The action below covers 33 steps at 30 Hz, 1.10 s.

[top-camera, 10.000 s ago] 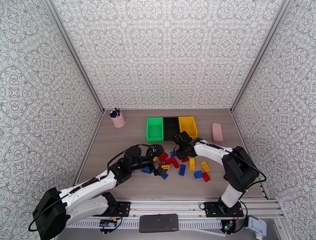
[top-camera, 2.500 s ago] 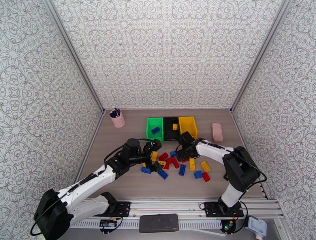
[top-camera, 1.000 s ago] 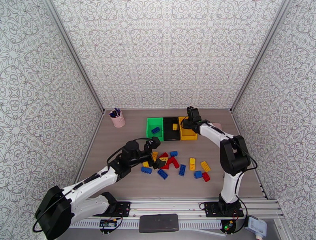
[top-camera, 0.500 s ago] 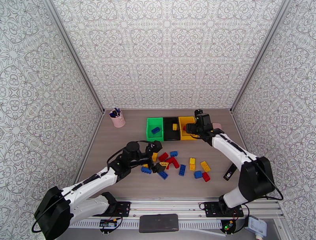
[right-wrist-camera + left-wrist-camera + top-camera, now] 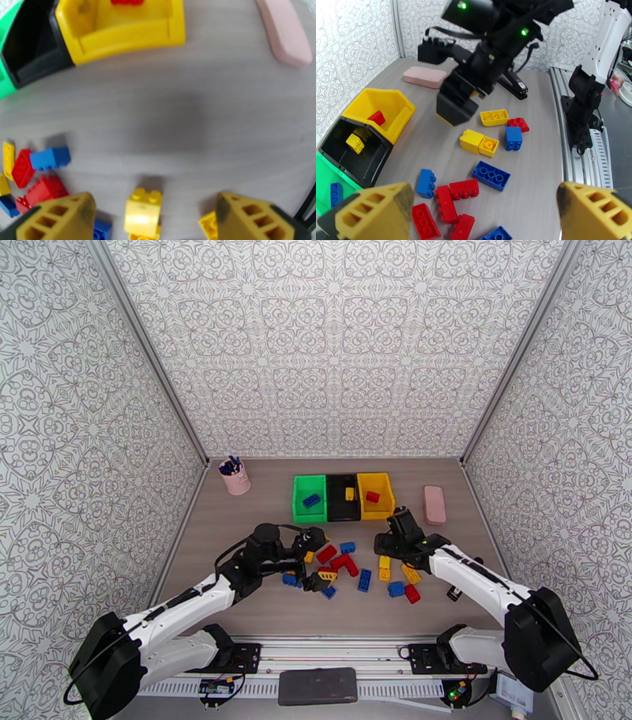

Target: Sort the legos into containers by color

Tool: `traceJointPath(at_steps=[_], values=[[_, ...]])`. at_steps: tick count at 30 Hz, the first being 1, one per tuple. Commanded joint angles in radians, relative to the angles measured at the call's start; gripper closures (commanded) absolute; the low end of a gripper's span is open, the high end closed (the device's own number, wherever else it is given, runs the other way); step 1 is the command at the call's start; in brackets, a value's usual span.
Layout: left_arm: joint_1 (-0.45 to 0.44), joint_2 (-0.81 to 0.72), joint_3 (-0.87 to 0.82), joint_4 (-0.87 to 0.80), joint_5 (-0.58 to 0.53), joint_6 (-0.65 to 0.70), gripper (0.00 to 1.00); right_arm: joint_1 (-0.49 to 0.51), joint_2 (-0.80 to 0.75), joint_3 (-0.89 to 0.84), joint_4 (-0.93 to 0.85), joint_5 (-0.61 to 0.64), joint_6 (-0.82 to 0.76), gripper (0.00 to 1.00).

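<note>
The worktop [image 5: 177, 102] is matt grey laminate with a faint wood grain. The legos [image 5: 490, 175] are hard, smooth plastic with a light gloss. The green bin [image 5: 299, 496], black bin [image 5: 367, 175] and yellow bin [image 5: 126, 37] are smooth moulded plastic, and the yellow one has a soft sheen. The slab [image 5: 285, 33] is matt pink. The left claw [image 5: 484, 205] and right claw [image 5: 152, 213] have fingers [image 5: 371, 211] of matt yellow plastic with ribbed cut-outs. The left arm [image 5: 178, 609] and right arm [image 5: 474, 579] have glossy white shells and matt black joints. The rail [image 5: 316, 650] is brushed metal. The walls [image 5: 332, 350] look like printed paper.
</note>
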Motion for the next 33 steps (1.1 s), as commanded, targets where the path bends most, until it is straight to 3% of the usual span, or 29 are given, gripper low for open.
traceJointPath(at_steps=[1, 6, 16, 30, 33], values=[[-0.012, -0.001, 0.007, -0.024, 0.024, 0.02, 0.0, 0.035, 0.027, -0.014, -0.021, -0.003, 0.079, 0.18], [-0.016, -0.002, 0.003, -0.022, 0.014, 0.023, 0.01, 0.058, 0.089, -0.025, 0.011, -0.037, 0.098, 0.23], [-0.024, -0.011, -0.006, -0.015, -0.01, 0.031, 0.0, 0.059, 0.163, -0.032, 0.05, -0.053, 0.103, 0.45], [-0.027, -0.033, -0.006, -0.026, -0.043, 0.037, 0.0, 0.058, 0.134, 0.003, 0.014, -0.012, 0.1, 0.68], [-0.028, -0.051, -0.007, -0.042, -0.059, 0.03, 0.0, 0.058, 0.122, 0.038, -0.002, -0.003, 0.085, 0.68]])
